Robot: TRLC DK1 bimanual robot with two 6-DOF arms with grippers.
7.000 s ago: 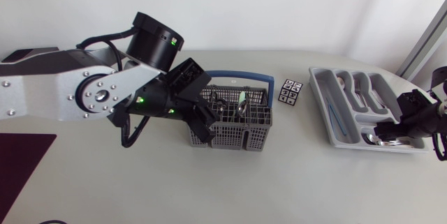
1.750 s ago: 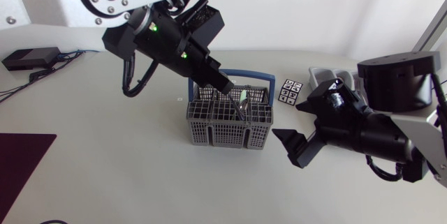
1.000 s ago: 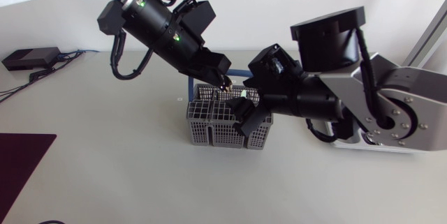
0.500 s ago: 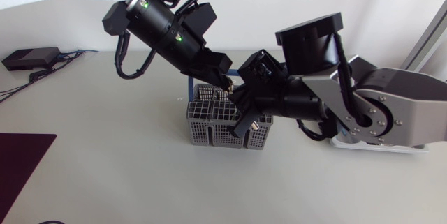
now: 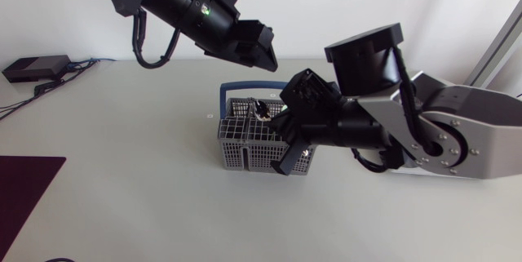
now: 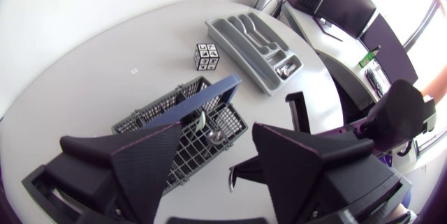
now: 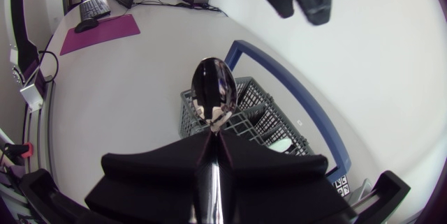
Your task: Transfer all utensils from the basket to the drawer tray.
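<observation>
Right wrist view: the spoon (image 7: 214,95) sits pinched between the fingers of the right gripper (image 7: 209,158), bowl jutting ahead, seemingly above the basket (image 7: 251,109) (blue-handled); the left gripper (image 6: 216,140) hangs spread wide over it.

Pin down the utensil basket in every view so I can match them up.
Head view: basket mid-table, under the right arm.
Left wrist view: under the open left gripper.
Right wrist view: beyond the spoon held in the right gripper.
Shared landmark: its blue handle.
</observation>
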